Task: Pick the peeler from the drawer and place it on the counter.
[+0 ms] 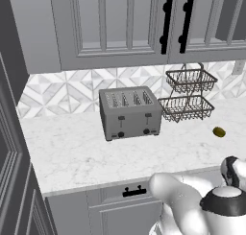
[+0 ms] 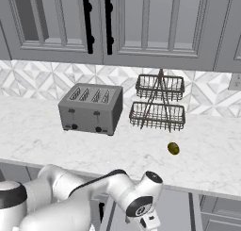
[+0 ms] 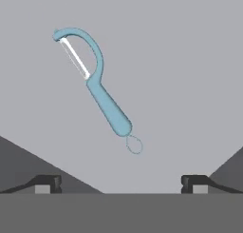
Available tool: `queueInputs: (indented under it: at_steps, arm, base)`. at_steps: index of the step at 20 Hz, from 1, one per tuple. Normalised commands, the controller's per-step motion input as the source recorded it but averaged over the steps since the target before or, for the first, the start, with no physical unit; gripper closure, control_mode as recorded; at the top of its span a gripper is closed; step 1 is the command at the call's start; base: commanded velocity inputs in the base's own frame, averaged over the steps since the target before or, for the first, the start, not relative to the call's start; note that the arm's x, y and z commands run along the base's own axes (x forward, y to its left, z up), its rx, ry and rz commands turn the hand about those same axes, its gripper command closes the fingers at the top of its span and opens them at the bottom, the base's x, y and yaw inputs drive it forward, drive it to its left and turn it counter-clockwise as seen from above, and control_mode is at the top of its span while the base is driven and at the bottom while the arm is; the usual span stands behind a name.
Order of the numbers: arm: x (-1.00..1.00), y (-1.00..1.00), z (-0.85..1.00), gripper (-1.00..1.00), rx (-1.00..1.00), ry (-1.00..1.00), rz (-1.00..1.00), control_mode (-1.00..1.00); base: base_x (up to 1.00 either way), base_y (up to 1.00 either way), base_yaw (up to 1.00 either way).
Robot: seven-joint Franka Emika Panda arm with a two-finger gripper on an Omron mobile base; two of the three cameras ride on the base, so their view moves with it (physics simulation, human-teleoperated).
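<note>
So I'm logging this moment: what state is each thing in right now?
gripper: open, holding nothing, above the peeler
peeler: lying flat on the drawer floor, not gripped
upper cabinet doors: closed
toaster: upright on the counter
wire baskets: empty

Grey wall cabinets (image 1: 115, 23) with black bar handles (image 1: 166, 23) fill the top of my left base view. Below them a patterned tile backsplash (image 1: 62, 90) runs across the middle. A grey four-slot toaster (image 1: 129, 113) stands at centre, a two-tier wire basket stand (image 1: 188, 95) just to its right, a small olive-green lump (image 1: 219, 132) at far right.
</note>
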Motion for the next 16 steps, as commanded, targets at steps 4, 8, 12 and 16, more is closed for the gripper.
queueInputs:
  at_steps: [4,8,12,16]
  arm:
    - [0.26,-0.02,-0.59,-1.00,0.00,0.00,0.14,-1.00]
    - [0.00,0.00,-0.55,-1.00,0.00,-0.06,0.10,-1.00]
    - [0.00,-0.01,-0.32,-1.00,0.00,-0.07,0.06,-1.00]
    - [0.00,-0.09,-0.38,-1.00,-0.01,-0.07,0.09,-1.00]
  base:
    - [0.00,0.00,0.00]
    - [0.00,0.00,0.00]
    - [0.00,0.00,0.00]
    - [0.00,0.00,0.00]
